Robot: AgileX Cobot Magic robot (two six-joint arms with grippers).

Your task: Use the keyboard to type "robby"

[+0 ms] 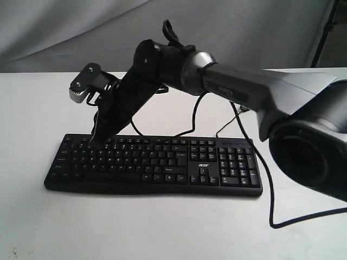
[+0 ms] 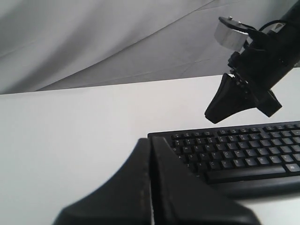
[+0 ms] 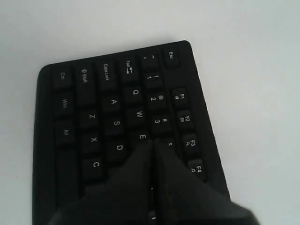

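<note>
The black keyboard lies across the white table, number pad and "acer" logo at its right end. My right arm reaches over it from the right. Its gripper is shut with nothing in it, tips down at the upper key rows near the left end. In the right wrist view the right gripper points just beside the E key, hiding the keys under it on the keyboard. My left gripper is shut and empty, off the left end of the keyboard, with the right gripper ahead of it.
A thin black cable hangs from my right arm, down over the keyboard's right end and off to the right. The white table stretches in front of the keyboard. A grey cloth hangs behind it.
</note>
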